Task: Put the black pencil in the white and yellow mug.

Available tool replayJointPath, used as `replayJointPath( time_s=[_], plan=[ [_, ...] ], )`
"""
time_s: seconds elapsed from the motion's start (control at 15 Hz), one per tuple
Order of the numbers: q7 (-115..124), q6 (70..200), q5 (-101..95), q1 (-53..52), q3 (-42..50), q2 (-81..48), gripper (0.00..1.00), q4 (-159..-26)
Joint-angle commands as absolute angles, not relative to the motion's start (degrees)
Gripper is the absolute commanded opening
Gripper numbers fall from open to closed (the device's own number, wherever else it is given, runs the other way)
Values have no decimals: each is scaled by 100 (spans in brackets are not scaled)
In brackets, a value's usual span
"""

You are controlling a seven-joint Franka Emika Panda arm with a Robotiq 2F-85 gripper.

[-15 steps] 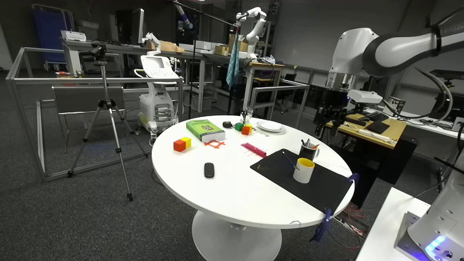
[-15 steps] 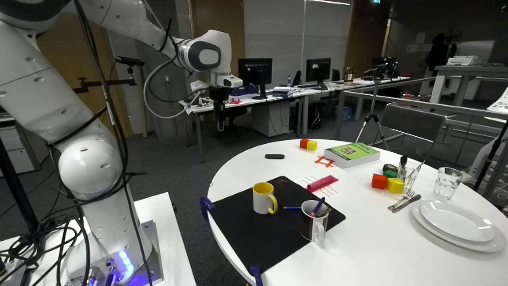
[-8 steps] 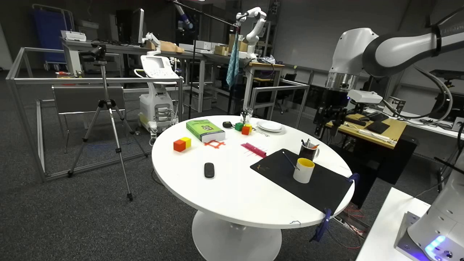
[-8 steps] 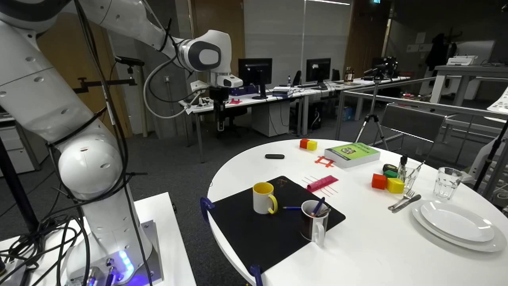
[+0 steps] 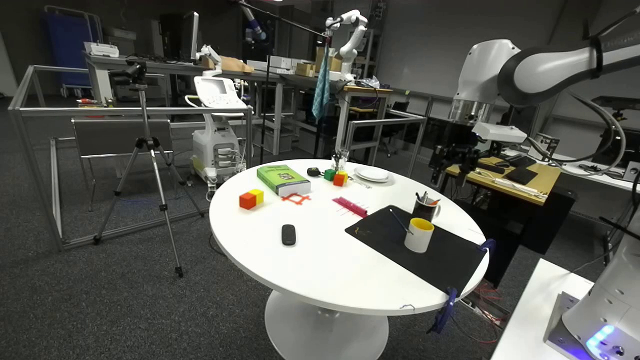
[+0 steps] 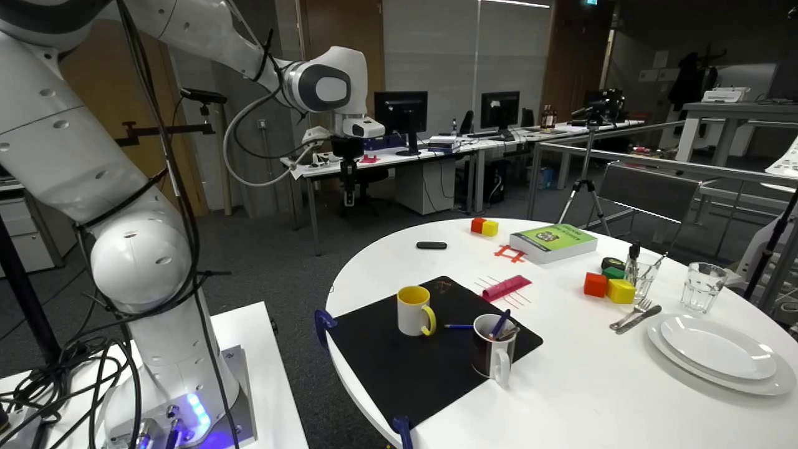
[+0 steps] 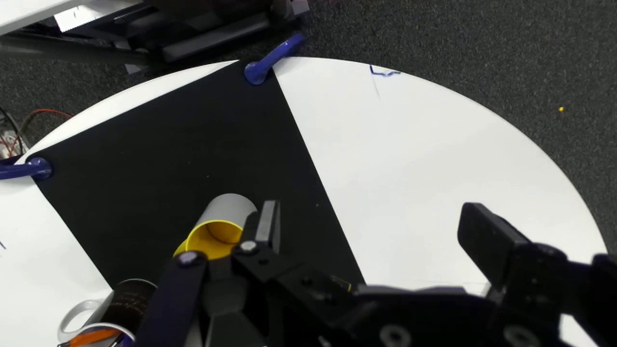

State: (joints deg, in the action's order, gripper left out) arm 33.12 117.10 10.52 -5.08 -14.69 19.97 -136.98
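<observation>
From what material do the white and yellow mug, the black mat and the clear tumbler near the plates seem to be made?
White and yellow mug: probably glazed ceramic; its wall looks smooth.
Black mat: perhaps rubber or fabric; matte, thin, flat.
Clear tumbler: likely glass, possibly plastic; transparent, with glossy glints.

Green book, on round table: lettering is being carried on the cover, too small to be read. Dark mug, wrist view: pale script-like marks are being borne, wording illegible. Green sign, top edge of an exterior view: no wording is being made out.
</observation>
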Motion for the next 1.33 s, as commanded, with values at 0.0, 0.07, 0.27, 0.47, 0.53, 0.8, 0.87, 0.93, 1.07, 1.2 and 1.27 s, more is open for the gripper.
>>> replayJointPath(
  time_s=[0.0, 0.07, 0.27, 0.47, 0.53, 0.8, 0.87, 0.93, 1.07, 1.2, 1.27],
  plan=[
    [3751, 11961, 913, -357, -1391, 1909, 100, -13625],
    [3849, 12001, 893, -314, -1371, 1897, 100, -13617],
    [4226, 12227, 697, -153, -1313, 1806, 100, -13575],
    [4558, 12541, 331, -8, -1280, 1662, 100, -13496],
    [4639, 12641, 182, 23, -1262, 1589, 100, -13453],
    [4785, 12804, -427, 108, -1162, 1246, 100, -13201],
    [4800, 12836, -581, 116, -1127, 1157, 100, -13141],
    [4799, 12861, -723, 129, -1085, 1067, 100, -13065],
    [4818, 12863, -890, 141, -987, 892, 100, -12923],
    [4829, 12827, -918, 143, -843, 696, 100, -12789],
    [4850, 12808, -933, 149, -772, 621, 100, -12735]
  ],
)
